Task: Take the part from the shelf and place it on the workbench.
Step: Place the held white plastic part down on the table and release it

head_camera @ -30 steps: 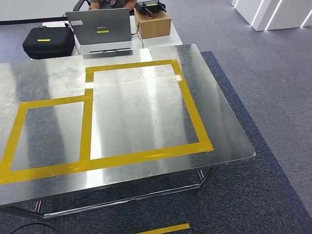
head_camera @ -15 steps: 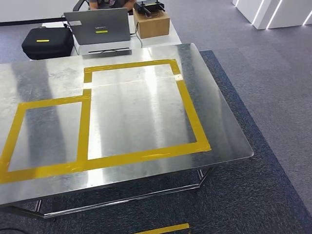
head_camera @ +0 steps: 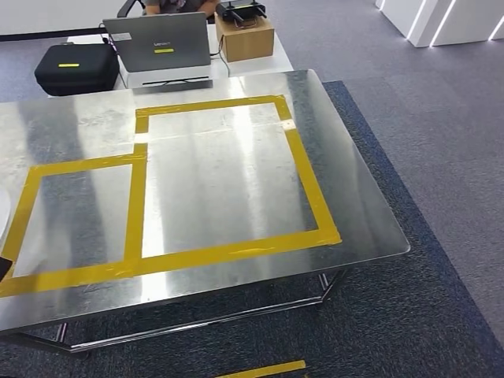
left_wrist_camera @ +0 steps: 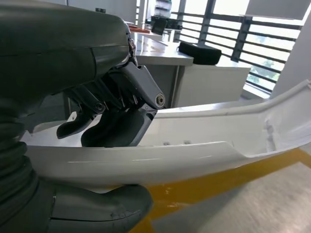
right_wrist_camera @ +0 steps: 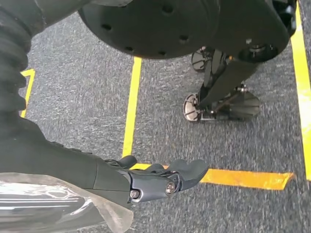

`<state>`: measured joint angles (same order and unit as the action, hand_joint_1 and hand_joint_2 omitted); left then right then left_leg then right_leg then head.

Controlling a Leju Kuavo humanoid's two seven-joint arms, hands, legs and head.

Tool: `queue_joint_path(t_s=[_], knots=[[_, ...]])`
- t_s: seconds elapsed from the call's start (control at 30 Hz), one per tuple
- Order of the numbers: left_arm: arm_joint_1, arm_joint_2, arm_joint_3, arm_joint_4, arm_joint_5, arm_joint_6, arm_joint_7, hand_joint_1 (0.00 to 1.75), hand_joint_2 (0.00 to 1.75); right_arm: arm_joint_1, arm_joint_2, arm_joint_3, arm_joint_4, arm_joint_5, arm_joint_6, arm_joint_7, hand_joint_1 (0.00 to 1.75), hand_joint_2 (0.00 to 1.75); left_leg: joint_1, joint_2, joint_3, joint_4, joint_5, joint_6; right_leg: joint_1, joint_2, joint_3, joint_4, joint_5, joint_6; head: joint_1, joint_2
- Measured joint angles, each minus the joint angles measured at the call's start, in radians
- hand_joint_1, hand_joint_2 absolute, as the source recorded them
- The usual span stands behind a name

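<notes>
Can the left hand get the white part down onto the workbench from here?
Probably yes. The left hand grips the white part just above the yellow tape on the workbench, and nothing lies under it there.

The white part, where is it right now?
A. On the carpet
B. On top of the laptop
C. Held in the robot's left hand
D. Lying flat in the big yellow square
C: the left hand grips the white part, thumb below, dark fingers above, over the yellow tape.

Bright daylight glares off the steel workbench (head_camera: 238, 181); wrist pictures slightly blurred.
</notes>
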<state>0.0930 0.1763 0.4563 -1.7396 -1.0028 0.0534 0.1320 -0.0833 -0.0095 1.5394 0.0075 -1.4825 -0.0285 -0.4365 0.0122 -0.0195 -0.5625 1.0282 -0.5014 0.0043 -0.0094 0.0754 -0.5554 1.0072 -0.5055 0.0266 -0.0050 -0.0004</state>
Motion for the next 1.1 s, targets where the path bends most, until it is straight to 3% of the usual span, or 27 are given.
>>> queue_joint_path(t_s=[0.6,0.73,1.1], knots=[[-0.134,0.021,-0.281,0.150,-0.157,-0.043,0.080,1.75,1.75,-0.013,0.000,0.016,0.000,0.024,-0.002,0.018,0.00,1.75,0.000,0.000,-0.001,0.000,0.000,0.000,0.000,0.000,-0.001,0.000,0.000,0.000,0.000,0.000],[-0.150,0.023,-0.306,0.164,-0.161,-0.047,0.085,0.00,1.75,-0.016,0.000,0.016,0.000,0.029,-0.002,0.022,0.00,0.00,0.000,0.000,-0.001,0.000,0.000,0.000,0.000,0.000,-0.001,0.000,0.000,0.000,0.000,0.000],[-0.153,0.028,-0.314,0.171,-0.161,-0.041,0.099,0.00,1.75,-0.017,0.000,0.016,0.000,0.032,-0.008,0.024,0.00,0.00,0.000,0.000,-0.001,0.000,0.000,0.000,0.000,0.000,-0.001,0.000,0.000,0.000,0.000,0.000]])
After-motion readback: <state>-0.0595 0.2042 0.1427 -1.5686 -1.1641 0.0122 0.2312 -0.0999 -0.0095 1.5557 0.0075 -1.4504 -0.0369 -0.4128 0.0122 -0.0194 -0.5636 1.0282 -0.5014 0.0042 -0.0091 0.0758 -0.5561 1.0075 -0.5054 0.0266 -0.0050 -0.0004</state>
